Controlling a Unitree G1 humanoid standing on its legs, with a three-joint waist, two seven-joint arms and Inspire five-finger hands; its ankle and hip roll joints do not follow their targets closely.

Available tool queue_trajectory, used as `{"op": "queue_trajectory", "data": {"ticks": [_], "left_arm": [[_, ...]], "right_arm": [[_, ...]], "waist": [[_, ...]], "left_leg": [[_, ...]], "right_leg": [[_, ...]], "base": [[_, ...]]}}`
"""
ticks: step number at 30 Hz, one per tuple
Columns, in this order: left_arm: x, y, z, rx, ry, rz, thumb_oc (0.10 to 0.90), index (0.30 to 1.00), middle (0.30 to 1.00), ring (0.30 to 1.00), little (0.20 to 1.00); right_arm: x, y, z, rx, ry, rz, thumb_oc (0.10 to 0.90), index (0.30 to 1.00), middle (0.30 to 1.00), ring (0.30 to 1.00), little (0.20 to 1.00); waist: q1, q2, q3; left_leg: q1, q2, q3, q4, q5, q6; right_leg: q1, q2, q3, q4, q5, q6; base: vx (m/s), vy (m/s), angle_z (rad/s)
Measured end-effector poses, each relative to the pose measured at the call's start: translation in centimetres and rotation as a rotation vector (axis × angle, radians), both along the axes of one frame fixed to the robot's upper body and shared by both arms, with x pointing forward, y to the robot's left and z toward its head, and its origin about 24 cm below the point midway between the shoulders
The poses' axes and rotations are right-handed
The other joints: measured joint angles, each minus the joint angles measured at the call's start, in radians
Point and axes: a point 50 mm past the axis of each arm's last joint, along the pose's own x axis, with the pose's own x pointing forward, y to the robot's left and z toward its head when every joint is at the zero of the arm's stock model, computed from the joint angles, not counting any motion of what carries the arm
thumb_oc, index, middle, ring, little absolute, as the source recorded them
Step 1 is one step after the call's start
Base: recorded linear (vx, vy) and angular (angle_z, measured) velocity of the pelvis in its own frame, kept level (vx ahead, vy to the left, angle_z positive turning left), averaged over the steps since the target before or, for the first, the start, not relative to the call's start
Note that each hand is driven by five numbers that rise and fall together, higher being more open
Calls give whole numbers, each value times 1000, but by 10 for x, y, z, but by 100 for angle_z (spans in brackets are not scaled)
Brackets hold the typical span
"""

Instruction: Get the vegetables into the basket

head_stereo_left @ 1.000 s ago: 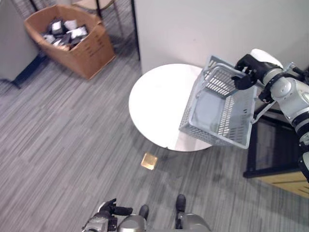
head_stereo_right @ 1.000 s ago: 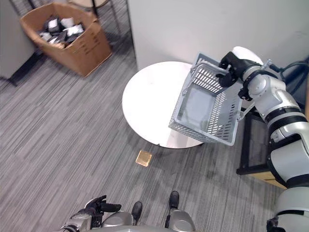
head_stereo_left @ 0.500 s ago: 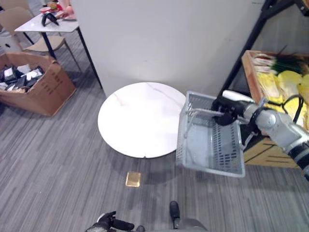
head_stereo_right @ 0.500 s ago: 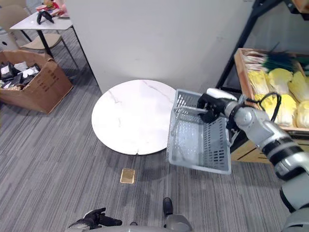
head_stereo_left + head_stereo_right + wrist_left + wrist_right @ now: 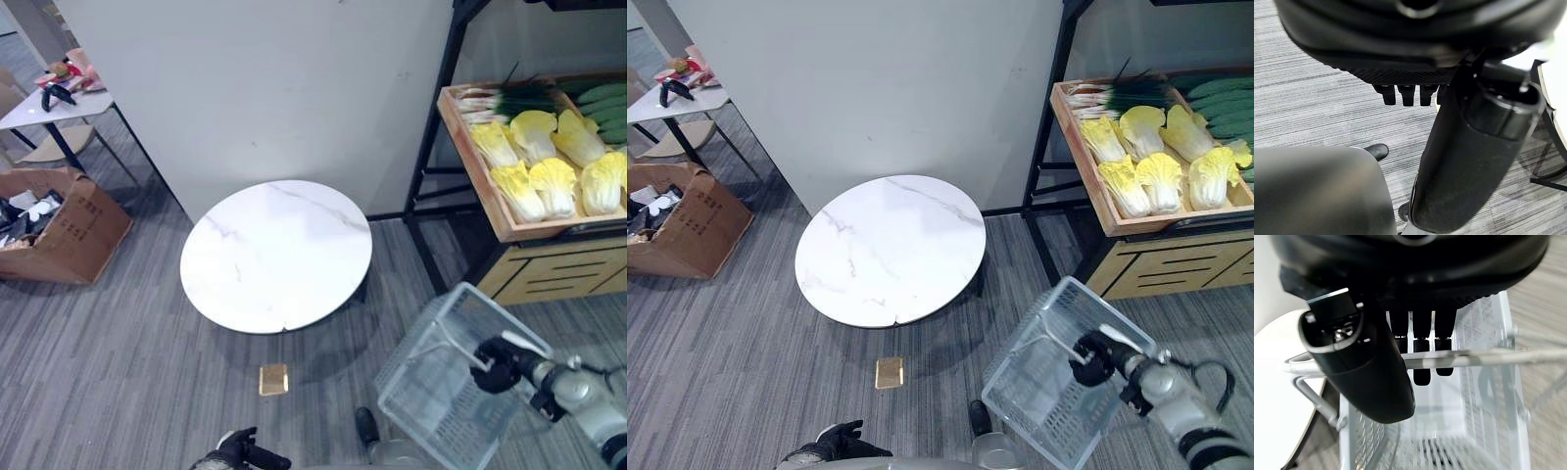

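carrying basket [image 5: 446, 392] by its handle, right robot hand [image 5: 498, 364] curled round it | next: bring it to vegetables [image 5: 549, 166] on shelf | left robot hand [image 5: 240, 452] relaxed, low

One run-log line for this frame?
right hand: shut on grey wire basket handle, carried empty | left hand: idle, low | yellow cabbages: in wooden shelf tray

Right hand [image 5: 498, 364]: at 4 o'clock, arm extended, fingers curled round a wire handle. Left hand [image 5: 238, 451]: at 6 o'clock, low, fingers relaxed.
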Motion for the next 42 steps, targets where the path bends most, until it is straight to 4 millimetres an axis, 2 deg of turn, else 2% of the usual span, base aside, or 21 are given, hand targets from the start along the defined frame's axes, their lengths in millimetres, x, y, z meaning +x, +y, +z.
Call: {"op": "queue_trajectory", "data": {"ticks": [1,2,3,4,5,10,13,17,18,25,38,42], "left_arm": [[0,0,0,2,2,-3,900,1000,1000,1000,1000],[0,0,0,3,5,-3,900,1000,1000,1000,1000],[0,0,0,4,7,-5,900,1000,1000,1000,1000],[0,0,0,9,12,-2,900,1000,1000,1000,1000],[1,1,0,10,9,0,900,1000,1000,1000,1000],[1,3,0,22,19,2,900,1000,1000,1000,1000],[1,5,0,39,19,8,900,1000,1000,1000,1000],[0,9,0,58,21,10,900,1000,1000,1000,1000],[-1,10,0,61,23,10,900,1000,1000,1000,1000],[-6,19,0,98,40,18,900,1000,1000,1000,1000],[-18,23,-2,110,73,27,900,1000,1000,1000,1000],[-22,27,-2,119,91,31,900,1000,1000,1000,1000]], "right_arm": [[-5,-2,-7,-2,3,-44,400,300,300,300,300],[-25,3,-34,1,79,-162,400,300,300,300,300],[-33,7,-43,5,111,-186,400,300,300,300,300],[-47,19,-60,18,160,-232,400,300,300,300,300],[-55,27,-68,31,194,-246,400,300,300,300,300],[-88,48,-93,46,311,-345,400,300,300,300,300],[-109,54,-100,41,361,-396,400,300,300,300,300],[-121,58,-103,37,389,-420,400,300,300,300,300],[-129,58,-104,35,408,-438,400,300,300,300,300],[-139,72,-110,97,409,-533,400,300,300,300,300],[-146,76,-112,132,387,-592,400,300,300,300,300],[-144,81,-113,153,374,-582,400,300,300,300,300]], "waist": [[2,0,0],[8,-1,1],[13,2,0],[17,3,0],[19,2,1],[29,-3,0],[32,-10,-3],[33,-25,-8],[33,-29,-11],[34,-57,-30],[36,-64,-49],[37,-77,-59]], "left_leg": [[-1,1,-2,0,-1,2],[3,4,-12,0,-3,0],[2,5,-14,0,-2,-1],[3,7,-22,0,-2,-2],[5,8,-27,0,-1,-3],[9,8,-38,0,-1,-3],[11,8,-46,0,-1,-3],[13,9,-53,0,-1,-3],[13,9,-55,0,-1,-3],[14,9,-63,0,-1,-3],[16,5,-64,0,-1,-2],[19,2,-66,0,0,-1]], "right_leg": [[1,0,-2,0,0,0],[7,2,-16,0,-1,-2],[8,1,-18,0,-1,-2],[11,2,-22,0,-2,-3],[15,2,-26,0,-3,-4],[23,-1,-38,0,-5,-6],[30,-3,-46,0,-7,-9],[34,-4,-51,0,-8,-12],[35,-4,-52,0,-9,-12],[38,-6,-58,0,-11,-15],[41,-10,-58,0,-11,-15],[44,-13,-61,0,-11,-15]], "base": [[20,-35,11],[22,-33,14],[21,-34,19],[12,-17,14],[13,-18,14],[10,-28,7],[7,-24,9],[-5,-18,5],[-9,-17,7],[-2,-4,2],[0,0,0],[0,0,0]]}}
